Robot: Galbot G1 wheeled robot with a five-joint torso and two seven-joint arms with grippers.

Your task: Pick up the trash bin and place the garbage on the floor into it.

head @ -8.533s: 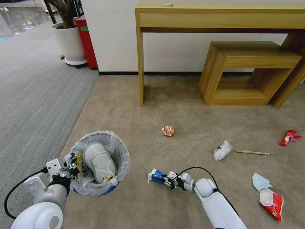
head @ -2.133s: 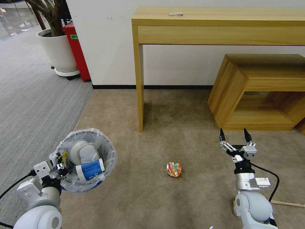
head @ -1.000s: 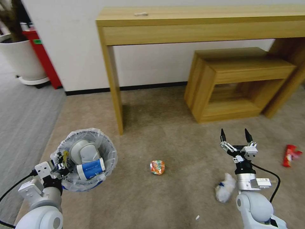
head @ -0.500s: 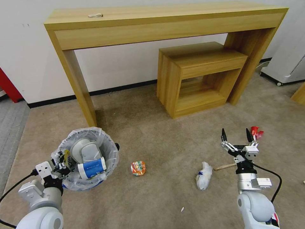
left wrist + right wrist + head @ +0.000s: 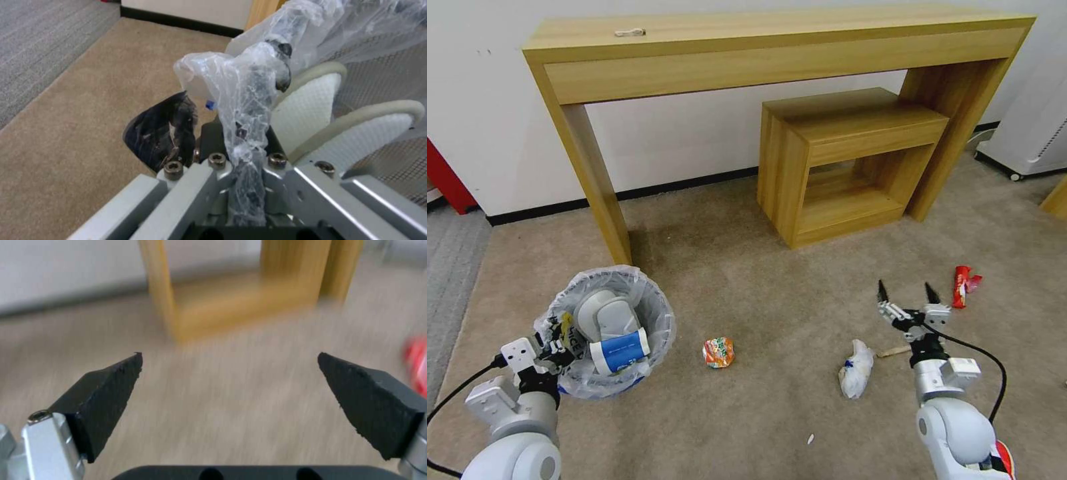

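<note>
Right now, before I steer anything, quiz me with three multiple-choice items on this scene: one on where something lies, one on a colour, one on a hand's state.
1. Where is the crumpled orange wrapper?
A. on the carpet just right of the trash bin
B. inside the bin
C. on the long wooden table

2. What colour is the paper cup lying in the trash bin?
A. green
B. blue and white
C. black

3. How is the right hand?
A. shut on the white tissue
B. shut on the wooden stick
C. open, holding nothing

Answers: 1 A, the wrapper sits on the floor beside the bin. 2 B, blue body with a white rim. 3 C, both fingertips stand wide apart with only carpet between them; the left hand grips the bin's lined rim.
</note>
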